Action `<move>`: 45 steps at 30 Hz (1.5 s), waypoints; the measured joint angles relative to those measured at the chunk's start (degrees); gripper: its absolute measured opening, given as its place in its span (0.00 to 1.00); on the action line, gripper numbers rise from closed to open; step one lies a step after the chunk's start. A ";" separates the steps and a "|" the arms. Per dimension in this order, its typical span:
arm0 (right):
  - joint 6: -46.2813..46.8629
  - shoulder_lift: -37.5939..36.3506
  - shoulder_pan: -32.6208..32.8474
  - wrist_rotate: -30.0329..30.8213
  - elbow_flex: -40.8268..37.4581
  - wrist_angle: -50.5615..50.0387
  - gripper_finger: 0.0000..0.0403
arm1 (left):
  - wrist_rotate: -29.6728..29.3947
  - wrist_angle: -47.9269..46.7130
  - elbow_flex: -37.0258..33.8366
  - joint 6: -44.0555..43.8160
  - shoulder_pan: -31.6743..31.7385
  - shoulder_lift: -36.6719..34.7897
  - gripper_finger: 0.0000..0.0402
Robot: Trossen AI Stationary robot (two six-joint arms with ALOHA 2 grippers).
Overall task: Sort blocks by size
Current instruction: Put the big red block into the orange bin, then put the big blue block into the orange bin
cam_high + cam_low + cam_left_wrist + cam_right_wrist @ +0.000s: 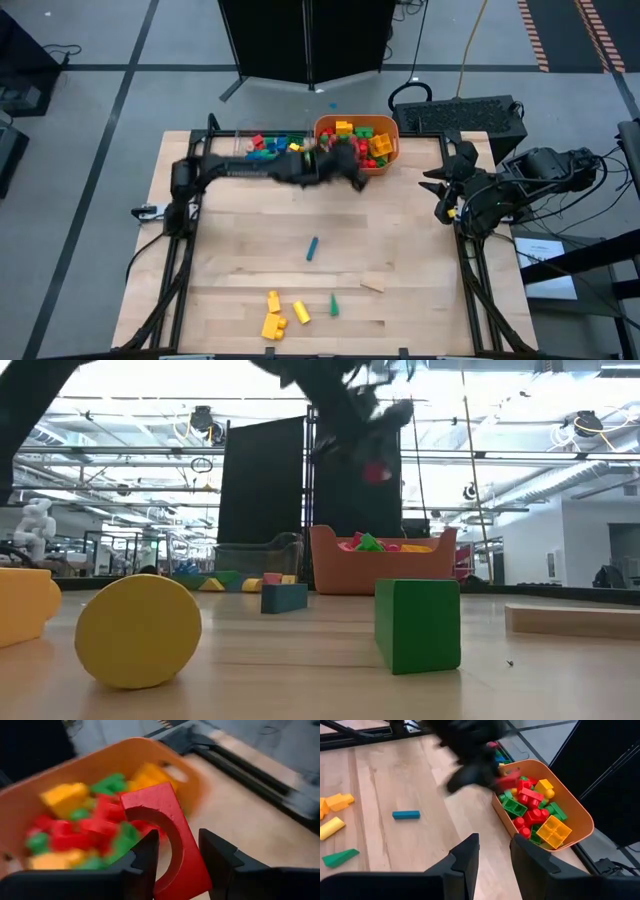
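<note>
A wooden table (400, 230) seen from above, with two dark robot arms; the left arm reaches across the far side of the table, and its gripper (350, 170) hangs at the near rim of an orange tub (392, 128) at the table's far edge. The left gripper (179, 857) is closed on a red arch-shaped block (170, 835) (a flat piece with a half-round cutout), pinched between its two dark fingers (145, 860); from the low view the gripper (372, 460) shows lifted well above the tub's rim (330, 565), with the red piece (376, 470) in it.

The tub is heaped with blocks (362, 138) in red, yellow and green; just beside it to the left, a clear tray (230, 143) holds more small blocks (270, 145) in blue, green and red. A blue bar (312, 248) lies alone near the table's middle; toward the near edge lie several yellow pieces (275, 318) and a green wedge (334, 304), close together; a plain wooden piece (372, 284) lies a little to their right.

The right arm waits at the table's right edge, its gripper (438, 185) well apart from the tub; its fingers (467, 857) stand slightly apart with nothing between them.
</note>
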 joint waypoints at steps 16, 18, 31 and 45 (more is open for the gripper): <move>-2.63 0.00 0.00 -0.01 0.00 -1.26 0.26 | 11.77 1.59 -0.11 12.91 17.07 3.64 0.49; -2.63 0.00 0.00 -0.04 0.00 -1.30 0.26 | 12.60 1.36 -0.11 15.38 17.45 3.43 0.64; -2.52 0.00 -0.02 -0.12 0.00 -1.33 0.26 | 30.77 -33.82 -0.08 6.00 7.08 -1.04 0.92; -2.39 0.00 -0.01 -0.21 0.00 -0.93 0.26 | -8.97 -33.87 -6.34 -33.42 -25.25 -0.56 0.93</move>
